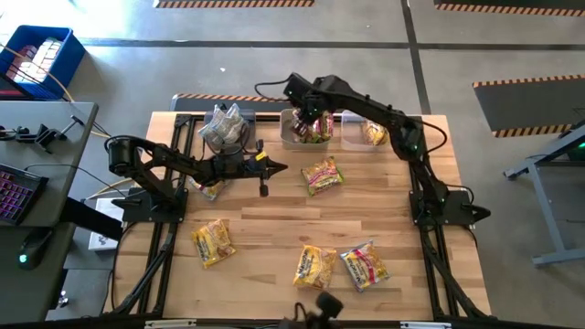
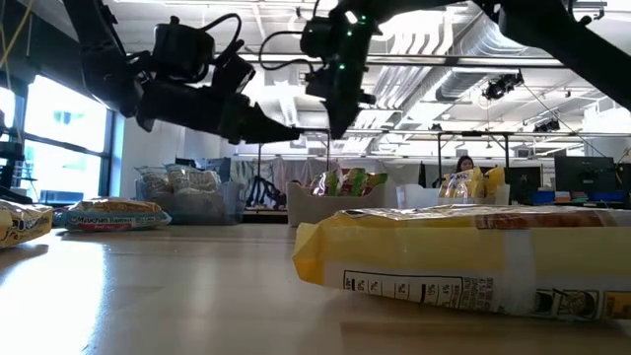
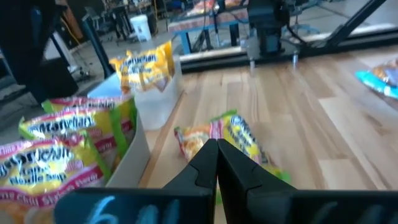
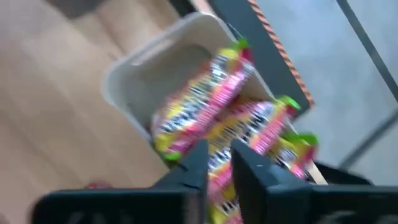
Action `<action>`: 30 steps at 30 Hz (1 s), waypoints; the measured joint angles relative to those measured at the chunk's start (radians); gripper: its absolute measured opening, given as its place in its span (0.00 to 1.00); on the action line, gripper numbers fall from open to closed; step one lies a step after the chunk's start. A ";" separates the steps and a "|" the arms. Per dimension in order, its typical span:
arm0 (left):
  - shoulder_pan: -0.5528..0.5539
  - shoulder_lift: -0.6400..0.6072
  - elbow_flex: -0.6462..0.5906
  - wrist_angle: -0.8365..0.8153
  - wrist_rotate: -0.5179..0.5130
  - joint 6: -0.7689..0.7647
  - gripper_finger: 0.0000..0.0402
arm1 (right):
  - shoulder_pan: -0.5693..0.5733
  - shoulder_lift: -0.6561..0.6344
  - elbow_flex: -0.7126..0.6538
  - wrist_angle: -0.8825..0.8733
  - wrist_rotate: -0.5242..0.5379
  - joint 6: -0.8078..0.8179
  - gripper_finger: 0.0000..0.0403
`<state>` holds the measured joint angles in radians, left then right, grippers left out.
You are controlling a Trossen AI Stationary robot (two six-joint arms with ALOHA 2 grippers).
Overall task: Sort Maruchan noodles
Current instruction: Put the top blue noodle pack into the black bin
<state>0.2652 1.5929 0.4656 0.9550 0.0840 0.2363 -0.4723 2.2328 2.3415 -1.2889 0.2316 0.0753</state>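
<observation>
My left gripper [image 1: 277, 167] is shut and empty, held above the table left of a yellow packet with pink and green print [image 1: 322, 174], which lies flat ahead of its fingers in the left wrist view [image 3: 230, 140]. My right gripper [image 4: 216, 163] hangs over the middle bin [image 1: 306, 130], pointing down, with a small gap between its fingers. It holds nothing. Pink and green packets [image 4: 205, 102] lie in that bin. The left bin [image 1: 224, 128] holds silvery packets. The right bin [image 1: 370, 133] holds a yellow packet.
More yellow packets lie flat on the table: one at the near left [image 1: 212, 242], two at the near middle [image 1: 313, 267] [image 1: 364, 265], and one under my left arm [image 1: 208, 187]. The three bins stand in a row along the far edge.
</observation>
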 joint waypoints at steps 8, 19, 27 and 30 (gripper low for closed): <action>-0.011 0.000 0.000 -0.094 -0.009 -0.010 0.00 | 0.052 -0.091 -0.354 0.484 0.001 -0.065 0.01; -0.114 -0.011 0.000 -0.232 -0.136 -0.059 0.00 | 0.117 -0.527 -1.278 1.438 -0.041 0.022 0.00; -0.155 -0.224 0.069 -0.689 -0.391 -0.398 0.00 | 0.208 -0.835 -1.636 1.652 0.032 0.020 0.00; -0.155 -0.334 0.137 -0.977 -0.413 -0.529 0.00 | 0.236 -0.930 -1.720 1.709 0.033 -0.005 0.00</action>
<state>0.1101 1.2592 0.6027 -0.0218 -0.3288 -0.2928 -0.2366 1.3030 0.6210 0.4201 0.2651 0.0700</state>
